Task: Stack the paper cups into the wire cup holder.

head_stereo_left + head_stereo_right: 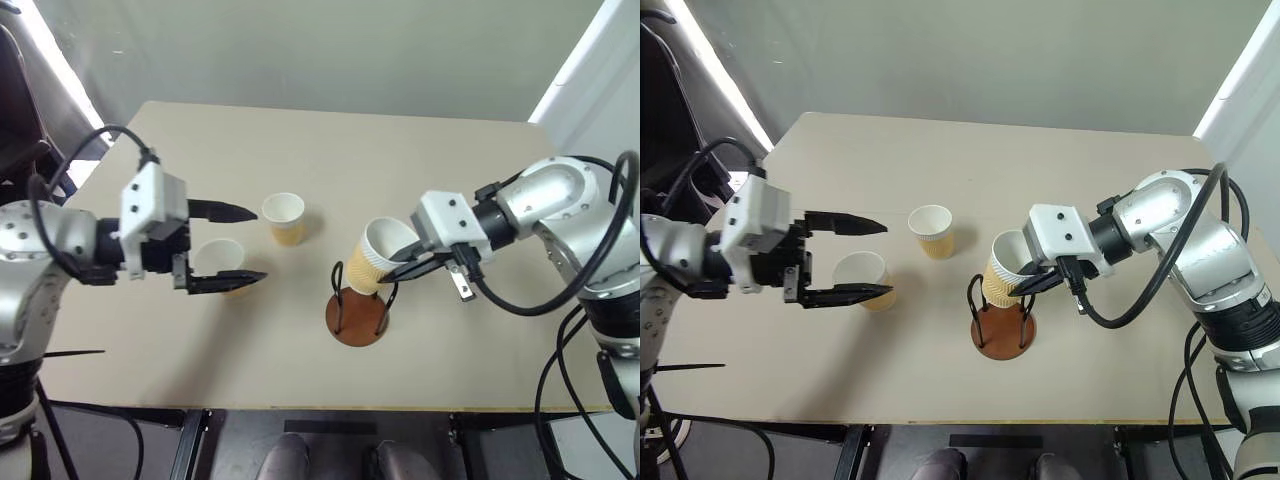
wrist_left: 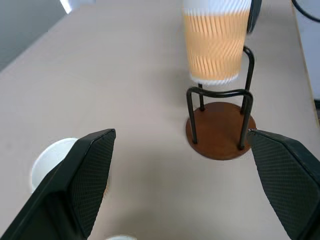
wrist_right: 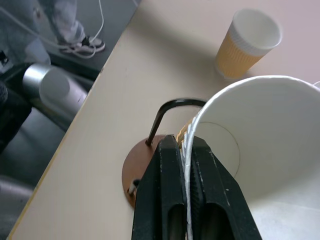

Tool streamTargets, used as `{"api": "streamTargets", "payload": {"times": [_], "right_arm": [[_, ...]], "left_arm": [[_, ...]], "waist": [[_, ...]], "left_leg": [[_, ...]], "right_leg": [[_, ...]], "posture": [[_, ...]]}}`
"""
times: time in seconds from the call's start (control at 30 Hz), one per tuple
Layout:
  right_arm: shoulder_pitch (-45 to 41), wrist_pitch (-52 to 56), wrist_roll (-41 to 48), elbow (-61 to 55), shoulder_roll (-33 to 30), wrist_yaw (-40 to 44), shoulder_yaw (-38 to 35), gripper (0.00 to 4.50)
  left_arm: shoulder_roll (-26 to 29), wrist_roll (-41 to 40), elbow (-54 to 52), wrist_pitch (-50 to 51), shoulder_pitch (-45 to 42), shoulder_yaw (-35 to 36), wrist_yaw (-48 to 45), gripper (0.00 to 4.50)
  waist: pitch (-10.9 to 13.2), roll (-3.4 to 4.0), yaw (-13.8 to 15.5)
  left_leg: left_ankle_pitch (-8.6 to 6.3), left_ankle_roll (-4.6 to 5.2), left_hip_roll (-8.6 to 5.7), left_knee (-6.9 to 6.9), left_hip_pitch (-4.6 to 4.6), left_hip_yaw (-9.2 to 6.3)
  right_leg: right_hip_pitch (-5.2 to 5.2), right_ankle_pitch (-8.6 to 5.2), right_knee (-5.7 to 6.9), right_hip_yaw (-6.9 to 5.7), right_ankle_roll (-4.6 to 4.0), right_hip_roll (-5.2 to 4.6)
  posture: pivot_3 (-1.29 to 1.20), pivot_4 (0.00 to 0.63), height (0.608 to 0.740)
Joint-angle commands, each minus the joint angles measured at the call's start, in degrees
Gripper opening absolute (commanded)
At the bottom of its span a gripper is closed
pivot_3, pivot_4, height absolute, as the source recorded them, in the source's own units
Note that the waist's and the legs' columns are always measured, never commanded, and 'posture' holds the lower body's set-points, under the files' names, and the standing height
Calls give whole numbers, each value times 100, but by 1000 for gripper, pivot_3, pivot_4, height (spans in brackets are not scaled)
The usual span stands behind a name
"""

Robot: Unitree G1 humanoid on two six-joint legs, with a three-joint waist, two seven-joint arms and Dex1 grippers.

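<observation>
Left eye view, three paper cups (image 1: 284,217), one wire cup holder (image 1: 357,316)

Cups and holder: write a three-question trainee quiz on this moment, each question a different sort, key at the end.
1. True or false: the right gripper is shut on the rim of a cup.
2. Multiple choice: where is that held cup? A) lying on the table B) tilted, just above the holder C) between the left gripper's fingers
3. How many cups stand loose on the table, and what state is the left gripper in?

Key:
1. True.
2. B.
3. Two: the far cup and the near cup. The left gripper is open, holding nothing.
</observation>
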Motion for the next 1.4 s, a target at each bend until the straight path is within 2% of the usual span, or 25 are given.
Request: {"api": "streamTargets", "payload": {"times": [0.03, 0.17, 0.3, 0.33, 0.43, 0.6, 0.7, 0.77, 0.9, 0.97, 1.03, 1.17, 1.4], "right_arm": [[-15, -178, -115, -9, -67, 80, -17, 54], [2, -271, -166, -23, -37, 156, 19, 54], [-32, -311, -201, 10, 10, 196, 48, 54], [-45, -297, -201, 9, 27, 204, 54, 230], [-59, -280, -207, -6, 53, 208, 58, 951], [-46, -208, -228, -59, 22, 138, -21, 2782], [-105, 137, 57, -36, -134, 54, -450, 3914], [-50, 449, 296, 183, -272, -106, -910, 4461], [105, 966, 772, 509, -420, -376, -1604, 4461], [613, 950, 1246, 846, -593, -329, -2648, 4461], [1096, 1008, 1624, 882, -753, -267, -3341, 4461], [1938, 1413, 2147, 199, -969, -503, -3979, 4461], [2435, 1806, 2798, -557, -1117, -1123, -4422, 4461]], "left_arm": [[168, -218, 16, -51, 368, 773, -282, 4500], [199, -267, -20, -67, 810, 1172, -421, 4500], [225, -221, -15, -138, 988, 1236, -388, 4500], [234, -200, -18, -158, 1022, 1221, -386, 4500], [317, 105, 59, -341, 1169, 1040, -354, 4500], [481, 656, 359, -657, 1250, 646, -280, 4500], [513, 799, 646, -764, 992, 386, -233, 4500], [549, 994, 856, -890, 778, 126, -203, 4500], [592, 1240, 1137, -1059, 499, -255, -212, 4500], [604, 1507, 1315, -1214, 327, -659, -290, 4500], [571, 1661, 1462, -1294, 171, -947, -340, 4500], [433, 2077, 1802, -1516, -217, -1549, -376, 4500], [45, 2579, 2382, -1833, -971, -2264, -455, 4500]], "waist": [[0, 0, -3], [0, 0, -15], [-1, -1, 1], [-1, -1, -2], [0, -1, -13], [0, -1, -17], [0, -1, -6], [0, -1, 17], [-1, -1, 50], [-5, -8, 52], [-4, -8, 111], [-3, -6, 122], [-2, -4, 44]], "left_leg": [[0, 0, 1, -1, 1, 0], [0, 0, 6, 0, 3, 1], [-1, 2, 5, 10, 4, -3], [-2, 3, 5, 12, 4, -3], [-2, 2, 6, 13, 5, -1], [-4, 1, 9, 10, 10, -1], [-6, -1, 9, 10, 9, -2], [-6, -3, 9, 12, 4, -4], [-8, -6, 7, 11, 5, -2], [-8, -8, 9, -1, 6, -1], [-9, -12, 9, -4, 3, -3], [-8, -15, 10, -13, -9, 17], [-6, -17, 13, -1, 8, 24]], "right_leg": [[1, 0, -1, 0, 0, 3], [1, 0, 1, 1, -1, 7], [3, 1, -1, 1, -2, 8], [3, 1, -2, 1, -2, 8], [0, 1, -1, 1, -5, 8], [-3, -3, -1, 1, -12, 8], [-3, -3, 0, 1, -12, 8], [-5, -3, 0, 0, -14, 7], [-4, -2, -1, 1, -14, 2], [-7, -4, 2, 1, -17, 3], [-1, -5, 3, -4, -19, 4], [-20, -5, 3, 3, -18, 3], [-17, -5, -1, 14, -19, 10]], "posture": [[0, 150, 740], [0, 150, 740], [0, 150, 740], [0, 150, 740], [0, 150, 740], [0, 150, 740], [0, 150, 740], [0, 150, 740], [0, 150, 740], [0, 150, 740], [0, 150, 740], [0, 150, 740], [0, 150, 740]]}}
